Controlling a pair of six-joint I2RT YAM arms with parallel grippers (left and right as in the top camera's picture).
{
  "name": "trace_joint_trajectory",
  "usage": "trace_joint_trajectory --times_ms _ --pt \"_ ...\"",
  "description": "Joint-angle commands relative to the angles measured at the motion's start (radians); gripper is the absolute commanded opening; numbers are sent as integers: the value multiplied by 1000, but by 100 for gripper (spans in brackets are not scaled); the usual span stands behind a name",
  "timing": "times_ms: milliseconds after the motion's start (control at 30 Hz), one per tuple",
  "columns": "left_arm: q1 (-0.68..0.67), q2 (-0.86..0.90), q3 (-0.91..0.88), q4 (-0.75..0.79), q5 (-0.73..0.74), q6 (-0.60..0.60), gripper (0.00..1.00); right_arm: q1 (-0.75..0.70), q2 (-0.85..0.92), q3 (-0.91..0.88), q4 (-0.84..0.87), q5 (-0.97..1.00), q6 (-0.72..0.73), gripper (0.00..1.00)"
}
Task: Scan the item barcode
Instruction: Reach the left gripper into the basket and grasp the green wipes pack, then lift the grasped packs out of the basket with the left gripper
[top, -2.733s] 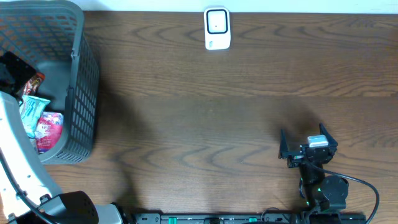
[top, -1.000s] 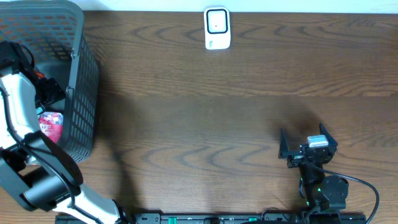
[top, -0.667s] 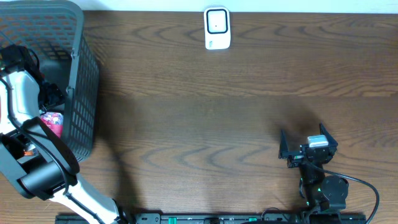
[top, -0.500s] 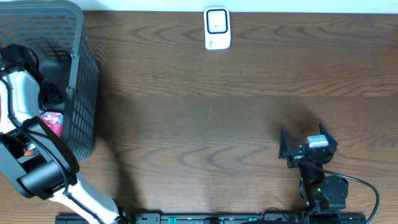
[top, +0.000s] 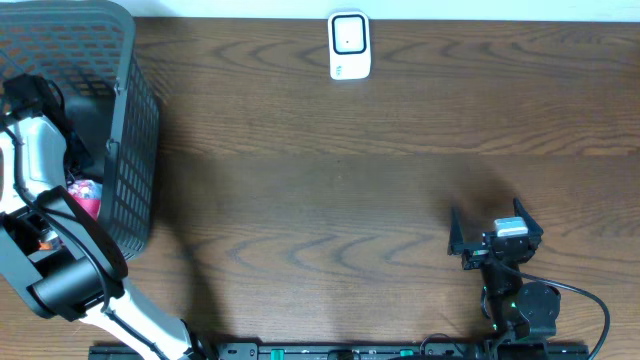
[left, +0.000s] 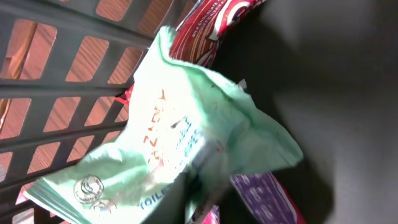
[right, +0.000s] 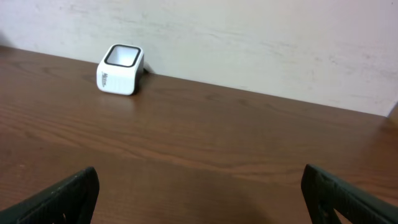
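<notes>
The mint-green packet (left: 186, 118) lies in the basket (top: 135, 120) at ten o'clock on the desk (top: 350, 200). It looks light, soft, crinkly and slippery, so pinch a flat sealed edge. The left hand (top: 82, 158) is closed there, catch unclear. The right hand (right: 202, 196) gapes, empty.

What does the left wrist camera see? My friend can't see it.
A crumpled mint-green packet fills most of the picture, inside a grey slatted basket. A red packet peeks out above it and a purple packet below.
</notes>
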Motion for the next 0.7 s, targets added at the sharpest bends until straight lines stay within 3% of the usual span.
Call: trace_joint_trajectory --times_ms 0,267,667 --pt "5 5 -17 -16 23 -6 7 -6 -5 -1 -4 1 14 99" --pt "5 -155 3 -12 40 -137 7 -6 -5 -1 -4 1 14 99" --pt "5 -329 3 -1 107 -137 7 -6 -5 -1 -4 1 14 99"
